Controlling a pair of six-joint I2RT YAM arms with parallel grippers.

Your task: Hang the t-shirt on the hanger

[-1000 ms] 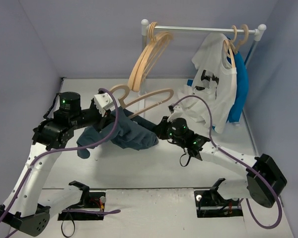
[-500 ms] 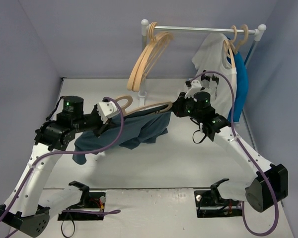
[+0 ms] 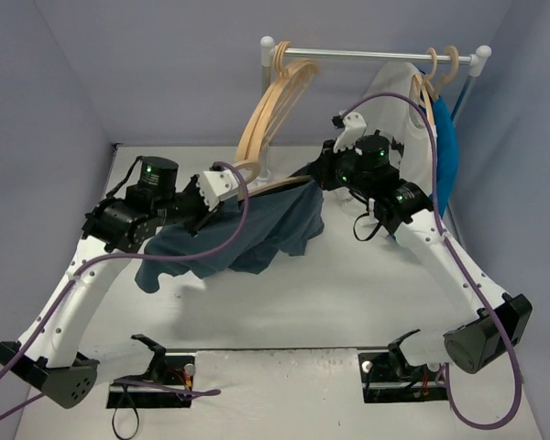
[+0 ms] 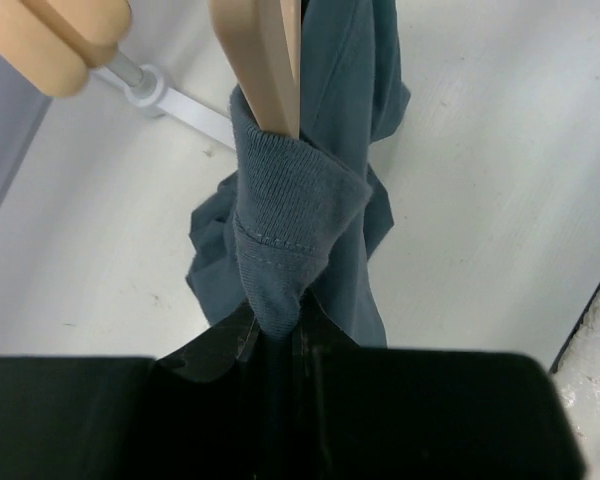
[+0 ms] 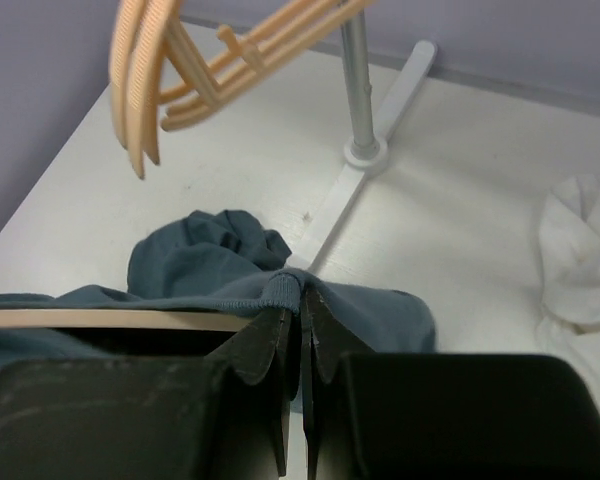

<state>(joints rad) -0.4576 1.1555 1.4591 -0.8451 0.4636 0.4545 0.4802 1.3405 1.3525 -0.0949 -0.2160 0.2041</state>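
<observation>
The slate-blue t-shirt (image 3: 257, 225) hangs in the air between my two arms, draped over the pale wooden hanger (image 3: 266, 185), whose arm runs along its top edge. My left gripper (image 3: 206, 209) is shut on the shirt's ribbed collar (image 4: 280, 235), with the hanger's arm (image 4: 267, 60) poking out of that collar. My right gripper (image 3: 319, 176) is shut on the shirt's ribbed edge (image 5: 285, 290) at the hanger's other end; the hanger's arm (image 5: 110, 320) shows under the cloth. The hanger's hook (image 3: 247, 170) sits beside my left wrist.
A clothes rail (image 3: 376, 55) stands at the back. Several empty wooden hangers (image 3: 273, 101) hang at its left end. A white printed t-shirt (image 3: 399, 101) and a bright blue garment (image 3: 445, 156) hang at its right. The rail's foot (image 5: 365, 150) lies on the table below.
The right gripper has risen and moved toward the rail with the shirt and hanger. The right gripper swung up and back from the table centre, stretching the shirt out along the hanger.
</observation>
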